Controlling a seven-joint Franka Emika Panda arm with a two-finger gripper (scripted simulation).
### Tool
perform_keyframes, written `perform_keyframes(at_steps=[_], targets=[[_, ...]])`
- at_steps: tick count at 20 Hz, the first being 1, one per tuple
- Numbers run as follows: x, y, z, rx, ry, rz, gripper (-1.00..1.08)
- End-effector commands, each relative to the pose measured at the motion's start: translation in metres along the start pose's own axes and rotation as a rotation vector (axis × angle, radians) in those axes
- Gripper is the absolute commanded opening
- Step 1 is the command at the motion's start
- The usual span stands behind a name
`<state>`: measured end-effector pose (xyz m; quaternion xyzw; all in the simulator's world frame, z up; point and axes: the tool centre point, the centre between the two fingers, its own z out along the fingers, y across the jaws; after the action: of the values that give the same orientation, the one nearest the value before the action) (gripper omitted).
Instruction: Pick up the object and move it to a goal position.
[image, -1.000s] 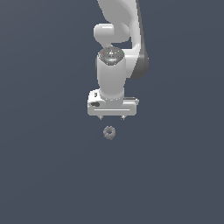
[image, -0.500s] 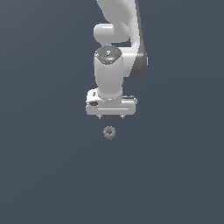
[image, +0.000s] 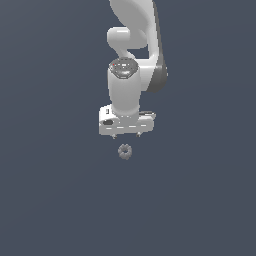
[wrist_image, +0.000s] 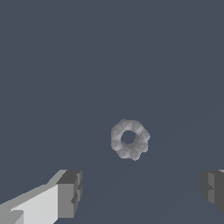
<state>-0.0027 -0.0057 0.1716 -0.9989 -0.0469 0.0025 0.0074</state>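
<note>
Grey object (wrist_image: 130, 138) just beyond the wide-spread claw (wrist_image: 142, 192), untouched

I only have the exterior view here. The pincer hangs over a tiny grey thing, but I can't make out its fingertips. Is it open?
Observer: Yes. In the wrist view the pincer is open, with one dark pad well off to each side and nothing between them.
Operator: What is the grey thing?
Observer: The object is a knobbly ring, and the floor shows through its centre hole.
Operator: Is it touching a finger?
Observer: No. It lies apart from both pads, roughly midway between them across the gap, though ahead of the tips in that view.
</note>
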Motion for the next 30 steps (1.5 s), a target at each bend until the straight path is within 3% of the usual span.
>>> perform_keyframes(at_steps=[1, 18, 30], targets=[[0.000, 0.001, 0.006, -0.003, 0.000, -0.043, 1.00], [0.000, 0.009, 0.062, -0.016, -0.002, -0.480, 1.00], [-0.001, 0.010, 0.080, -0.016, -0.001, -0.621, 1.00]])
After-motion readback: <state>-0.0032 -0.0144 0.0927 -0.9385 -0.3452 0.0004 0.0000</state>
